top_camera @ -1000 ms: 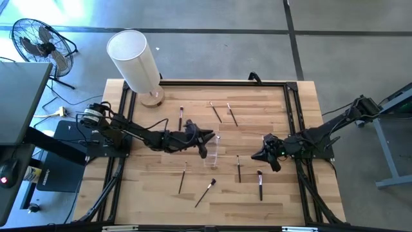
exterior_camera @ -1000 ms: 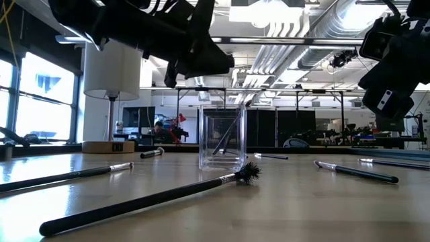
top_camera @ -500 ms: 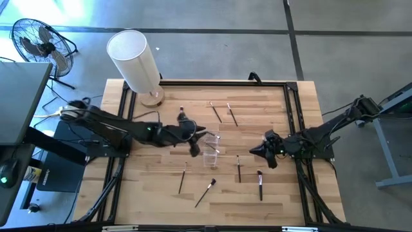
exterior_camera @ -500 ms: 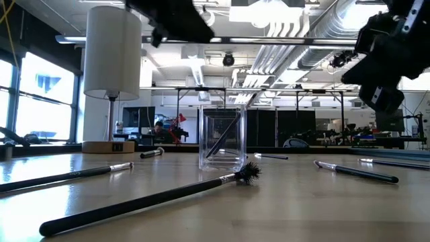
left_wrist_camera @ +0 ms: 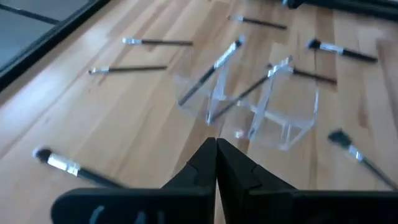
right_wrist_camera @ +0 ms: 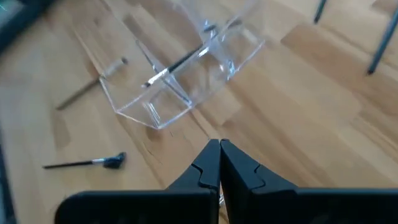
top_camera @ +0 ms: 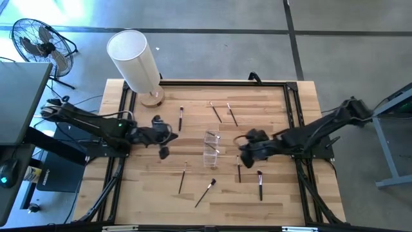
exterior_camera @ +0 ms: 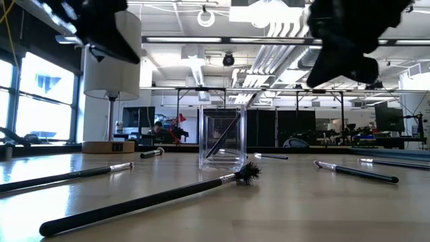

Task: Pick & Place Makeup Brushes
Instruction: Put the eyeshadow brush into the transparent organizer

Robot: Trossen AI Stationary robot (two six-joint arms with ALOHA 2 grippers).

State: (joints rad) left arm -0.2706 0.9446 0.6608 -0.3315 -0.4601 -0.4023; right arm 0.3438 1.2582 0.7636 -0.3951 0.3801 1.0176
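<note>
Several makeup brushes lie flat on the wooden table, among them one [top_camera: 181, 118] at the far left, one [top_camera: 205, 192] near the front and one [top_camera: 260, 185] to the right. A small clear cup [top_camera: 211, 148] stands mid-table with two brushes [left_wrist_camera: 217, 68] leaning inside it. My left gripper [top_camera: 171, 136] hovers shut to the left of the cup, holding nothing. My right gripper [top_camera: 239, 145] hovers shut just right of the cup, above the brush [top_camera: 239, 169], and is also empty. Both wrist views show the shut fingers [left_wrist_camera: 216, 152] [right_wrist_camera: 219, 155] above bare wood.
A white cylindrical lamp [top_camera: 134, 61] stands on a wooden base at the table's far left corner. A black frame [top_camera: 212, 83] runs along the table's edges. More brushes [top_camera: 215, 113] [top_camera: 232, 115] lie at the far middle. A fan [top_camera: 38, 45] stands on the floor beyond.
My left gripper has drawn back from above the clear cup toward the table's left edge. My right gripper has moved toward the table's left, closer to the cup. A brush in the cup now leans lower, and the brushes on the table have stayed where they were.
</note>
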